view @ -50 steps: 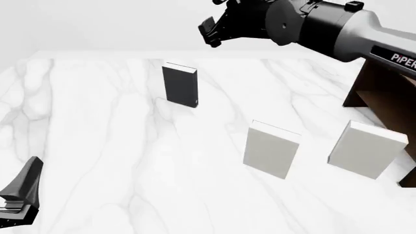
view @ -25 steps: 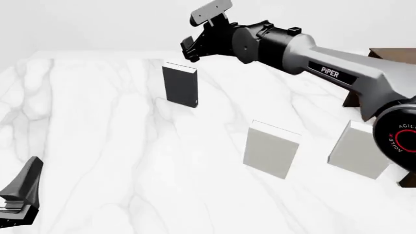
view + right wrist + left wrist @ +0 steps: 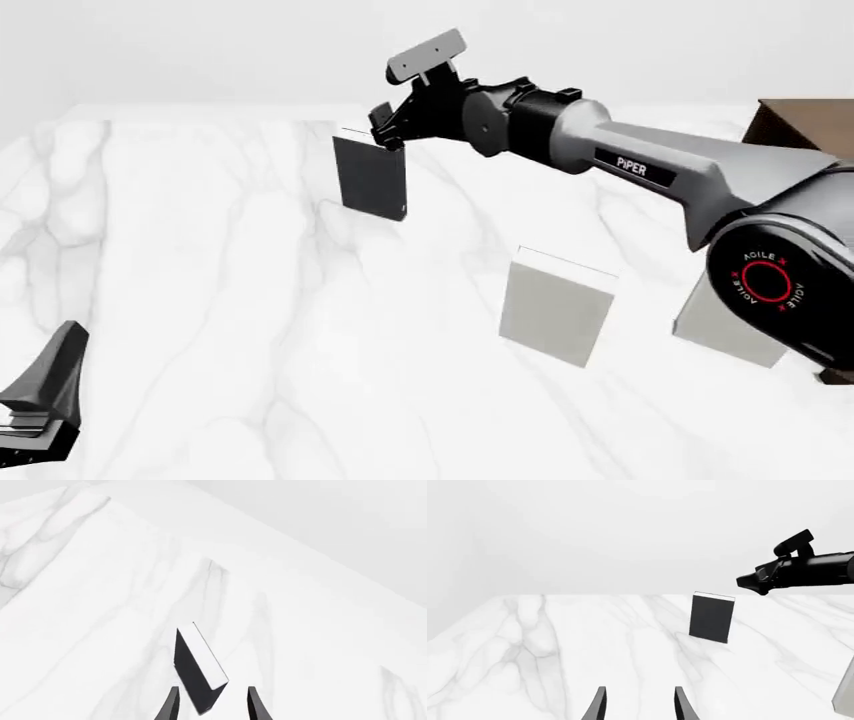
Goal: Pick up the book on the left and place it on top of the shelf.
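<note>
Right hand [image 3: 387,125]: since the frame half a second ago it has come down and forward, from above the book [image 3: 370,176] to the book's top edge. Fingers spread, holding nothing. In the right wrist view the two fingertips [image 3: 171,703] straddle the near end of the book, with gaps on both sides; contact cannot be confirmed. The arm now stretches lower across the counter [image 3: 200,280], hiding more of the far right side than before.

The book stands upright on the counter just under the right hand, black cover facing the front camera, white page edges along its top. Position unchanged from the earlier frames.

Nearer the camera than the right hand and to its right: two pale grey-white books, both upright. The first [image 3: 555,306] is in full view; the second [image 3: 727,325] is partly covered by the arm's joint.

The shelf [image 3: 801,125]: only a dark brown corner shows behind the right arm; its compartment cannot be seen.

Left hand [image 3: 38,405]: parked low at the near left, well apart from the book, unmoved. Fingers [image 3: 599,706] apart, empty.
</note>
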Action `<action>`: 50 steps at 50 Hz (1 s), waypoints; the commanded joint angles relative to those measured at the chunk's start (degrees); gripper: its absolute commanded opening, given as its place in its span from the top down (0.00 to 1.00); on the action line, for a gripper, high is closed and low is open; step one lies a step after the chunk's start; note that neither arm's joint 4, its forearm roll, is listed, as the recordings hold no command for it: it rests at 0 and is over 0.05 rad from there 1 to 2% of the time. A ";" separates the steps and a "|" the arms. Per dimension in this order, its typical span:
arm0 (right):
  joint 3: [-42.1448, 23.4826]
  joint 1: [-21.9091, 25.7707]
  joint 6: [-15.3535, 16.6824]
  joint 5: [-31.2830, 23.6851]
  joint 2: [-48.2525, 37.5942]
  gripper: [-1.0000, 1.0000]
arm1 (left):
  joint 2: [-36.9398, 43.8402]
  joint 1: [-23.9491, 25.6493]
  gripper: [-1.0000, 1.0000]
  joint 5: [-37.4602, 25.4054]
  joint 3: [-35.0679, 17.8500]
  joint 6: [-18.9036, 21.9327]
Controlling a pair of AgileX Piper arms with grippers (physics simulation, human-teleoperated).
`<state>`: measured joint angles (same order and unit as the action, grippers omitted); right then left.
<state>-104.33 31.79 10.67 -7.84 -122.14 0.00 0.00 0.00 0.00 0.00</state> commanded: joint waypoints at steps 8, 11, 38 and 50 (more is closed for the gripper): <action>0.23 -1.06 -0.78 1.52 -3.31 0.00 | 0.00 0.00 0.00 0.00 0.00 0.00; -0.44 -1.17 -0.81 1.56 -4.17 0.00 | 0.00 0.00 0.00 0.00 0.00 0.00; -5.03 -1.41 -1.79 1.44 -10.62 0.00 | 0.00 0.00 0.00 0.00 0.00 0.00; -7.39 -1.01 -2.04 0.75 -12.70 0.00 | 0.00 0.00 0.00 0.00 0.00 0.00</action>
<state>-109.91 30.60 8.88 -6.67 -133.15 0.00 0.00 0.00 0.00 0.00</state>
